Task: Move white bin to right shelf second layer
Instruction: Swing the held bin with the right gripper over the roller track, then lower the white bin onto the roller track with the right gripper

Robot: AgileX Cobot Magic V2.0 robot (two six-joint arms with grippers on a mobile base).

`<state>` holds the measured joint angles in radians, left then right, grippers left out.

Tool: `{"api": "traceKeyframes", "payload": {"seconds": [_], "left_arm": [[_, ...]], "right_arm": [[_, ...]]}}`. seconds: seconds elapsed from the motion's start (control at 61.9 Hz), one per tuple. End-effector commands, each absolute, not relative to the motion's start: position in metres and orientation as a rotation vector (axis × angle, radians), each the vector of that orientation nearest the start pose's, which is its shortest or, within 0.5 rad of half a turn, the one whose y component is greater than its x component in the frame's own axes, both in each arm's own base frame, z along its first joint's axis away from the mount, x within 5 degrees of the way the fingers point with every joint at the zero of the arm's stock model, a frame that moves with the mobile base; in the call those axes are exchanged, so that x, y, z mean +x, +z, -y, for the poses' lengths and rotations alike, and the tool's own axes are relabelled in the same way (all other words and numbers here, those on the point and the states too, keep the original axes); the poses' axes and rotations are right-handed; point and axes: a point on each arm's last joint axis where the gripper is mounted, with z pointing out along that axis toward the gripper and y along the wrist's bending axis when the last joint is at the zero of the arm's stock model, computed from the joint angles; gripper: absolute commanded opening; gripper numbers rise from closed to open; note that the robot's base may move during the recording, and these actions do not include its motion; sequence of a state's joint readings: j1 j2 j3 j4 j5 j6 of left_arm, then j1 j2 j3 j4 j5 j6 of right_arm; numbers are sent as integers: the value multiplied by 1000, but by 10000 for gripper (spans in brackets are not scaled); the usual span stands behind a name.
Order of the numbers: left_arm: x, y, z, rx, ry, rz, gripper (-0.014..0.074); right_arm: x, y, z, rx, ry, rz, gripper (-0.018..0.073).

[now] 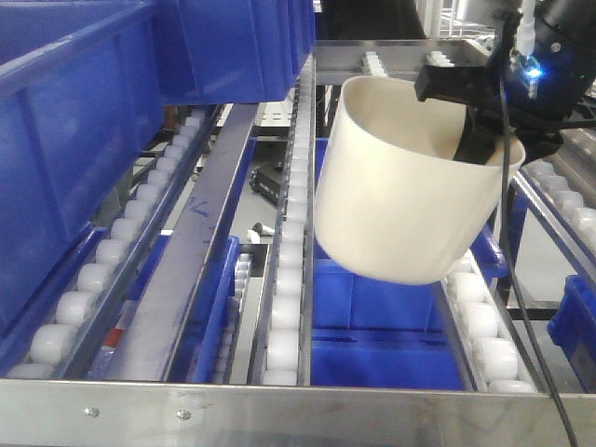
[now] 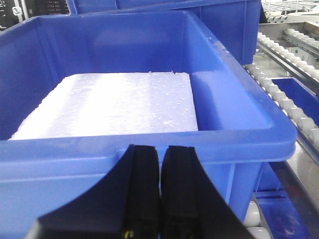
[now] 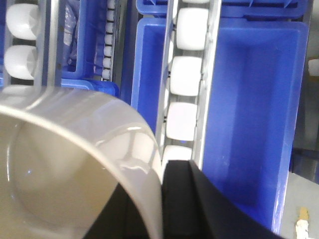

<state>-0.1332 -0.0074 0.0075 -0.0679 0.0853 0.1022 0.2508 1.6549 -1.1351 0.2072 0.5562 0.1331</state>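
The right gripper (image 1: 477, 130) pinches the rim of the white bin (image 1: 400, 205), which hangs tilted above the right shelf second layer (image 1: 284, 317), seemingly clear of its rollers. This looks like the placing step: next, level and lower it. The left gripper (image 2: 159, 174) is closed on nothing.

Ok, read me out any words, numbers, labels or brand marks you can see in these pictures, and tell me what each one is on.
No text can be read in any of the three views.
pale patch, top-left corner of the left wrist view: possibly a label, too blurred to read.
white bin: plain, no print showing.
blue crate: plain, no print showing.
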Motion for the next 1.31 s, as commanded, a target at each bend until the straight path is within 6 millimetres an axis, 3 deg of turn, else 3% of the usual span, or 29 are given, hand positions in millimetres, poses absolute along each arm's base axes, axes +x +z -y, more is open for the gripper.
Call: {"api": "traceKeyframes", "payload": {"seconds": [0.0, 0.242, 0.904, 1.291], "left_arm": [[56, 199, 8, 122, -89, -1502, 85], [56, 199, 8, 122, -89, -1502, 85], [56, 199, 8, 122, -89, -1502, 85], [56, 199, 8, 122, -89, -1502, 85]], "right_arm": [[342, 265, -97, 32, 372, -2465, 57], [344, 255, -100, 15, 359, -2496, 57], [345, 255, -99, -17, 325, -2491, 57], [350, 271, -100, -27, 328, -2450, 57]]}}
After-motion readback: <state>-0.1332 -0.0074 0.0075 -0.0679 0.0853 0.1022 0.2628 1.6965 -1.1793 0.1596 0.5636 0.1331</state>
